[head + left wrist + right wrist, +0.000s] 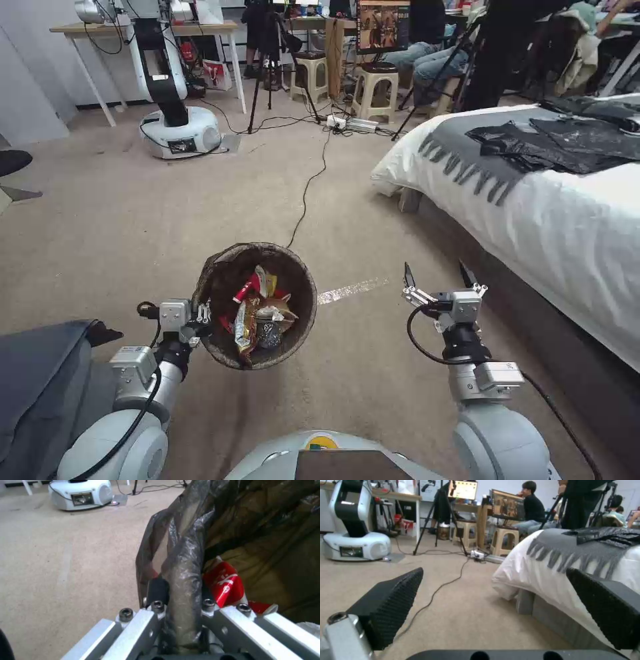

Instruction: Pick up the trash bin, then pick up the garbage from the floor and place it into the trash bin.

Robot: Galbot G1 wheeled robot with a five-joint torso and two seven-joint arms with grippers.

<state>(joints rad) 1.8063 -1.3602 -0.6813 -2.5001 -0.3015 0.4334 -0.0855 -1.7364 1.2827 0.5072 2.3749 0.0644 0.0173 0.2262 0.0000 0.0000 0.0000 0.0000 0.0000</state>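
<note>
Holding the bin (223, 347) by its near-left rim, left gripper (200, 319) with fingers (156, 590) clamped on the bag-covered edge, one finger outside, the other inside. Bin hanging above the carpet (133, 220), slightly tilted, just ahead of the robot's left arm. Inside the bin: garbage (257, 317), with a red-and-white cup (225, 582) lying against the wall beside the clamped rim, yellow wrappers and a crumpled dark piece piled in the middle. Dark liner (266, 530) folded over the rim all round.

Hovering to the right of the bin, well apart from it, right gripper (440, 277) with fingers (390, 605) spread wide, nothing between them, pointing forward over bare carpet. Bed (553, 220) close on its right, white cover hanging down, grey fringed throw (460, 157) and black plastic sheets (560, 143) lying on top. Black cable (307, 190) running across the carpet beyond the bin.
</note>
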